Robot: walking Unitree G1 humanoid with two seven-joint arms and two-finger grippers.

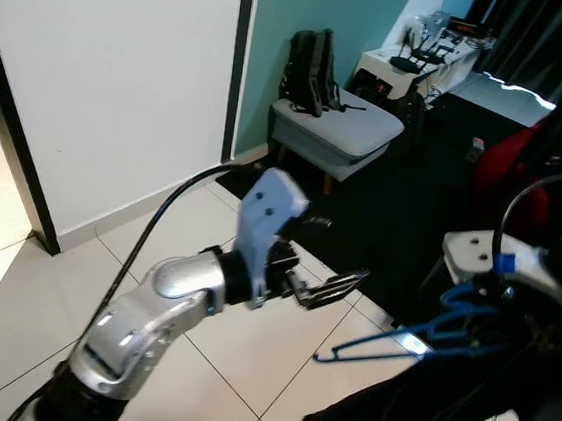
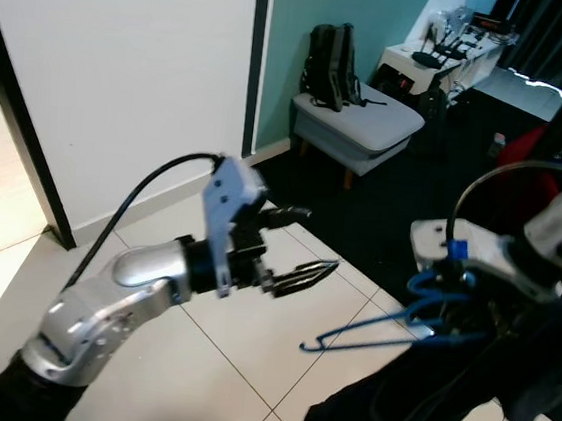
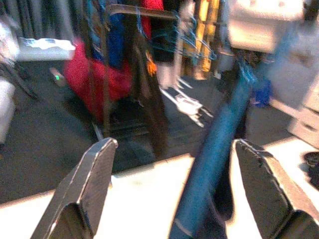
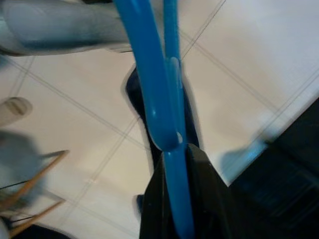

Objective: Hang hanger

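**Blue hanger held on the right, rack not yet reached**

Left gripper [image 2: 300, 271] is raised mid-scene over the tiled floor [image 1: 245, 358], fingers spread wide, nothing between them. In its wrist view the blue hanger [image 3: 214, 164] runs through the gap without touching either finger. To the right, the right gripper [image 4: 172, 199] is clamped on the hanger's neck, a dark garment [image 1: 420, 416] draped below (one shoulder end points left, toward the other arm). Far right stands the clothes rack [image 3: 144, 12] with red and blue clothes. To do this well, I'd judge: keep the right grip firm, turn the hook upward, approach the rail squarely, left arm clear.
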